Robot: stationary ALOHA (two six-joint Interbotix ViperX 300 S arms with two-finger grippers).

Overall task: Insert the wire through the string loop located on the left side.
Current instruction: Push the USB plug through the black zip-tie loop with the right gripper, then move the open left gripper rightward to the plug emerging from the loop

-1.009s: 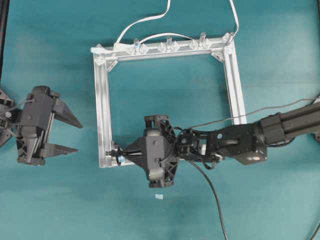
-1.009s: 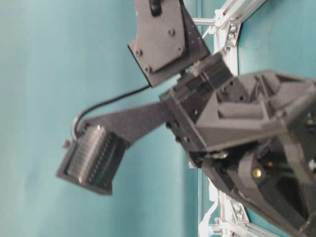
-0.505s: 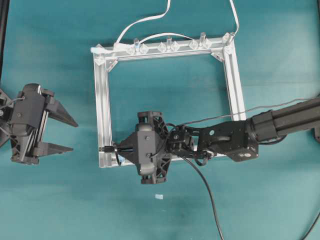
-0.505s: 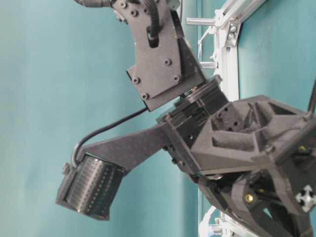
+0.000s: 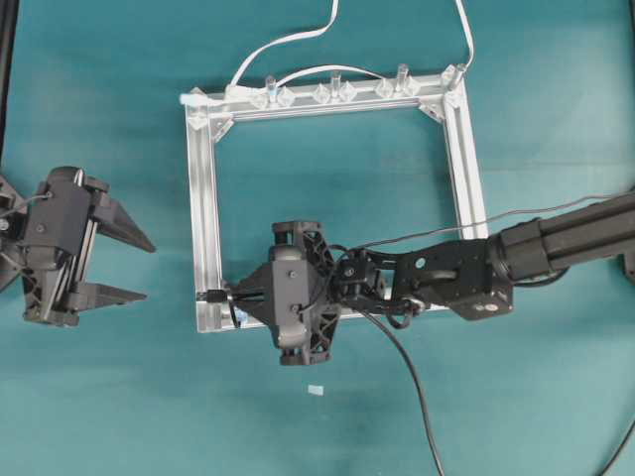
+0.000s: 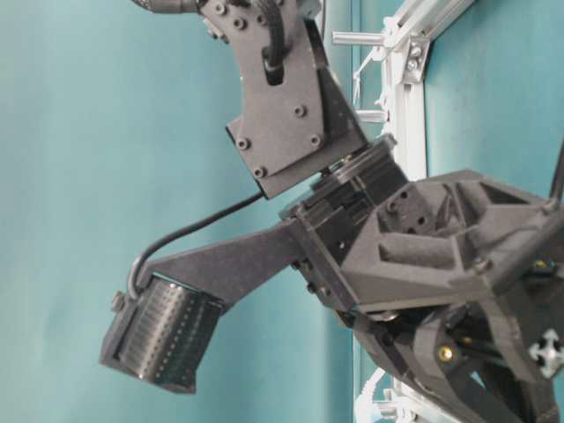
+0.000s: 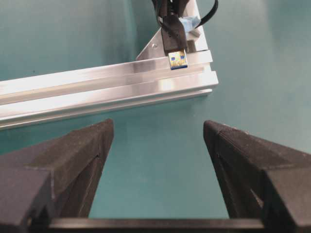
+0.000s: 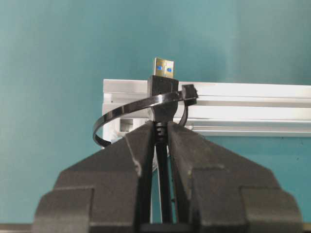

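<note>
Leftward along the lower rail is where the right gripper (image 5: 236,298) has travelled since the earliest overhead picture, carrying the plug out over the frame's bottom-left corner, while the left gripper (image 5: 127,266) has backed a little toward the left edge; over the last half second neither has shifted visibly. The right jaws are pressed together on the wire (image 8: 161,170) just behind its black plug, whose metal tip with blue insert points out past the aluminium frame (image 5: 206,198). In the right wrist view the cable-tie loop (image 8: 127,109), a thin dark band, arcs across the plug body; the tip appears to have passed through it already, though whether the band truly encircles the plug or only lies over it is hard to tell from this angle. The left wrist view shows the same plug end (image 7: 177,58) overhanging the frame's corner, with a small pale blue tab (image 7: 190,22) just behind it, and the left jaws spread wide, holding nothing, aimed at the plug from across bare desk (image 7: 155,160). So the threading looks begun but not finished: only the plug end is through, and the long cable trails back under the right arm. What probably remains is for the left gripper to close in, take the protruding plug and draw more wire through the loop.
</note>
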